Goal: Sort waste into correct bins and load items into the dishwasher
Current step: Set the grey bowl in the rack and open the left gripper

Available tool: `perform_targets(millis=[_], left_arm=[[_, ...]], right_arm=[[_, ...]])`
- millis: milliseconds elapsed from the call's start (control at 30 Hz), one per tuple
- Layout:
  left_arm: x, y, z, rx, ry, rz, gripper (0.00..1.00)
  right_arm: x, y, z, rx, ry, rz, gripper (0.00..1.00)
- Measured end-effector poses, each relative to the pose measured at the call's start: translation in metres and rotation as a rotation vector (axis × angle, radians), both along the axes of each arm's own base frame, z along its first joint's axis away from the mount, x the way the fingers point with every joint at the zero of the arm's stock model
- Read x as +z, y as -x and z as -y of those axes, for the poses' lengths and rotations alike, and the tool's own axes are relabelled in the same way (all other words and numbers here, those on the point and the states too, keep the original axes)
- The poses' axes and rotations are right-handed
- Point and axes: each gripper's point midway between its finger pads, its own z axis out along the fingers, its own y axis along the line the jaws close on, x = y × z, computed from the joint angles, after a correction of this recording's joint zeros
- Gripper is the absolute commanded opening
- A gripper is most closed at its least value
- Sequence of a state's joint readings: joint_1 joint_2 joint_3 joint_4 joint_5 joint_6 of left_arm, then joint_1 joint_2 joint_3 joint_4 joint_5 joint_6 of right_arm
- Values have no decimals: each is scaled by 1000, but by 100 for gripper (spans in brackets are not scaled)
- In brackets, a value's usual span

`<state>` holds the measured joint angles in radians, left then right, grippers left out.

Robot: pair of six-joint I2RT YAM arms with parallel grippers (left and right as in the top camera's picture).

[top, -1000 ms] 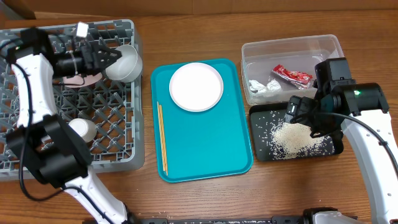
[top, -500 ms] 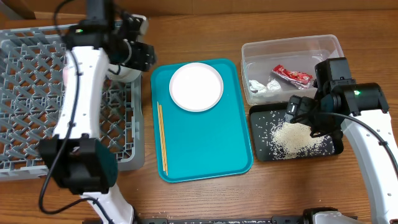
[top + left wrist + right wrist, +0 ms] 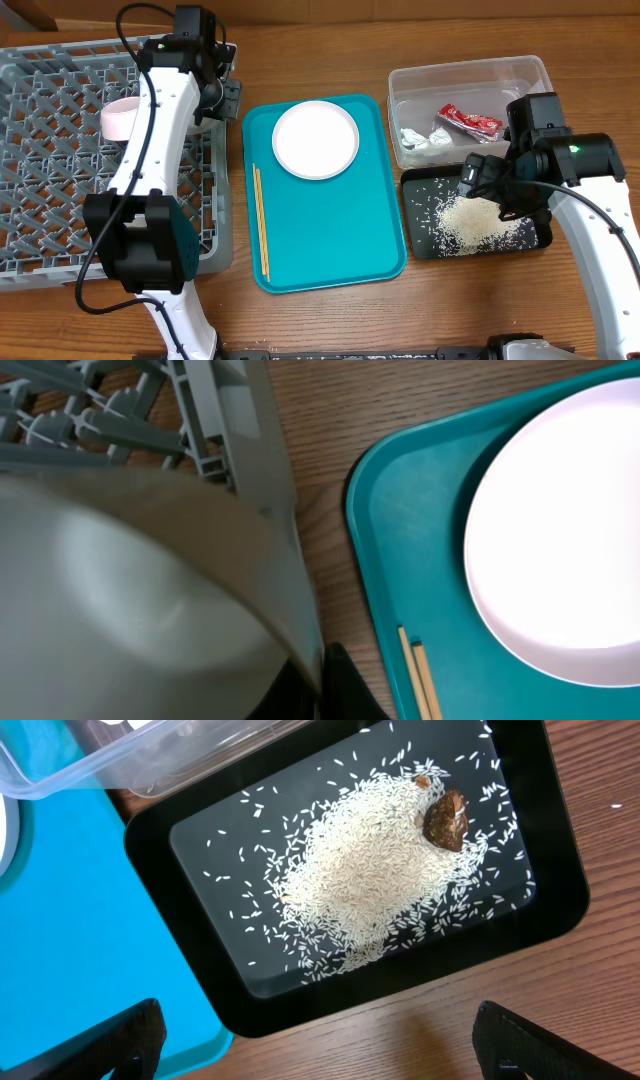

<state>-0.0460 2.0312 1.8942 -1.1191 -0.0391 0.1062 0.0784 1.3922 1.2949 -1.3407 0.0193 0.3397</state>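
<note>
At the right edge of the grey dishwasher rack, my left gripper is shut on the rim of the white bowl, which fills the left wrist view; the fingertips pinch it. A pink bowl lies in the rack. The white plate and chopsticks rest on the teal tray. My right gripper hangs open and empty over the black tray, which holds rice and a brown scrap.
The clear tub behind the black tray contains a red wrapper and a white napkin. Bare wood shows between the rack and the teal tray, and along the table's front.
My left arm came down a little and turned at the wrist, and its jaws went from open to shut. The right arm has not moved.
</note>
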Motion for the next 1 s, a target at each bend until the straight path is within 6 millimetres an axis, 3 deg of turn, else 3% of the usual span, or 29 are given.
perform_targets(millis=[300,400,500,633,800,900,1000], left_arm=[[8,-3,13,-31,124,18,4],[27,-9,24,-85,247,62,4],[59,-17,28,-158,404,148,4],[94,-19,13,-231,582,260,4],[121,-13,-19,-266,758,368,4],[128,-12,-32,-274,854,409,4],[121,-15,-39,-270,973,413,4]], right_arm=[[0,1,0,0,0,-4,100],[0,1,0,0,0,-5,100],[0,1,0,0,0,-6,100],[0,1,0,0,0,-5,100],[0,1,0,0,0,-5,100],[0,1,0,0,0,-6,100],[0,1,0,1,-1,-6,100]])
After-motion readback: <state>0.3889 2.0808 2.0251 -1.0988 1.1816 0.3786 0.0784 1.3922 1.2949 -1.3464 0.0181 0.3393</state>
